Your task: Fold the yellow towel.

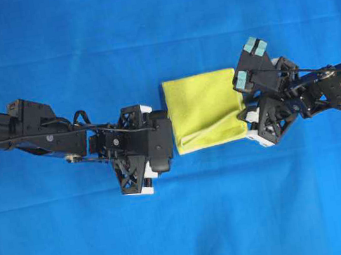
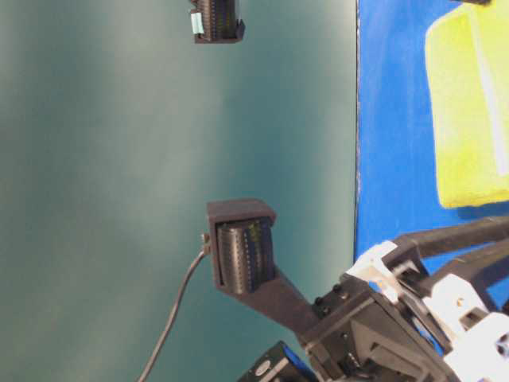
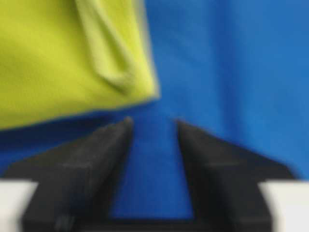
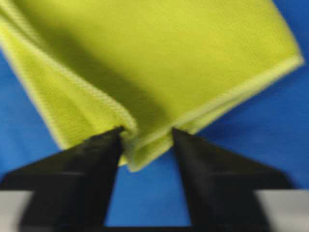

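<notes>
Lying folded at mid-bench on the blue cloth (image 1: pixel 155 27): the yellow towel (image 1: pixel 203 110). Flanking it, the left gripper (image 3: pixel 152 126) with fingers apart over bare blue, the right gripper (image 4: pixel 146 133) with fingers spread around a folded corner.

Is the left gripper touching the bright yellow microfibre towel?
Apart. The left wrist view shows the left gripper open over bare blue cloth, the yellow towel lying beyond its fingertips.
</notes>
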Available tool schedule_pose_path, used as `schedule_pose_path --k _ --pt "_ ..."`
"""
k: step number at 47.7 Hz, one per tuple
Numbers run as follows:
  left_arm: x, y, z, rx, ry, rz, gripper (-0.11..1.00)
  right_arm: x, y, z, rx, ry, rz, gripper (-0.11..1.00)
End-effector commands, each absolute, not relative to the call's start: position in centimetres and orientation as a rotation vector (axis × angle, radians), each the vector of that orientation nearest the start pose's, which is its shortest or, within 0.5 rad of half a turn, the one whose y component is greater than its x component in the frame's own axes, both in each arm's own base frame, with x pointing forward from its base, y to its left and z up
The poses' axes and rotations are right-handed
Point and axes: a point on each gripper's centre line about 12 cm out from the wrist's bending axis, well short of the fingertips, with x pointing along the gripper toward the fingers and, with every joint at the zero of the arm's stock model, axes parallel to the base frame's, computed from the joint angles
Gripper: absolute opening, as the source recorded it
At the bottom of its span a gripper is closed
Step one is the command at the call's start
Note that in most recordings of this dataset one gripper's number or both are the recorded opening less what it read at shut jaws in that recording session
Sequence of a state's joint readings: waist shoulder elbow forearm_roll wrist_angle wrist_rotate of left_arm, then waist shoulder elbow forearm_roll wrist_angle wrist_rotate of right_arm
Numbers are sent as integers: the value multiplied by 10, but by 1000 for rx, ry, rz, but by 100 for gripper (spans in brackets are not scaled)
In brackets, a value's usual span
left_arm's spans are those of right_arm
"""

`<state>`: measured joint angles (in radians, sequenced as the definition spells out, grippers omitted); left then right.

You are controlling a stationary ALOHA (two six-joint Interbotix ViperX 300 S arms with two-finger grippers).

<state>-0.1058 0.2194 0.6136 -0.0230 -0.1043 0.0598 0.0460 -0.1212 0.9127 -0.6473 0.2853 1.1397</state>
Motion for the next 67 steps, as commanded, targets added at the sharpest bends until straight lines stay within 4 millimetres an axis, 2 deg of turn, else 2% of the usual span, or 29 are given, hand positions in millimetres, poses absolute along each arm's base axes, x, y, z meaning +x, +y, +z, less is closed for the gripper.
schedule_pose_path --k 1,4,6,14,21,30,37,43,54,61,67 --pt "416 -44 121 71 682 -111 56 304 1 129 350 929 -338 59" --pt "415 -44 123 78 678 -114 72 306 6 133 344 919 -324 58" --pt "415 -44 125 77 672 -113 76 307 9 137 341 909 -313 56" --pt "408 -43 143 78 652 -115 68 310 23 165 331 846 -270 53" --pt "394 -42 176 76 612 -115 68 302 28 197 307 790 -267 53" --pt "365 -39 217 79 523 -117 68 272 11 233 234 716 -337 53" --pt "337 -35 234 77 472 -113 67 243 -3 255 172 617 -362 53" --pt "313 -26 240 69 442 -94 67 219 -10 272 150 516 -349 53" --pt "263 -15 255 61 325 -63 67 177 -18 275 109 407 -314 52" --pt "229 -13 264 59 239 -60 67 156 -23 265 98 361 -309 52" --pt "202 -8 256 56 197 -44 67 144 -25 258 97 325 -304 52"
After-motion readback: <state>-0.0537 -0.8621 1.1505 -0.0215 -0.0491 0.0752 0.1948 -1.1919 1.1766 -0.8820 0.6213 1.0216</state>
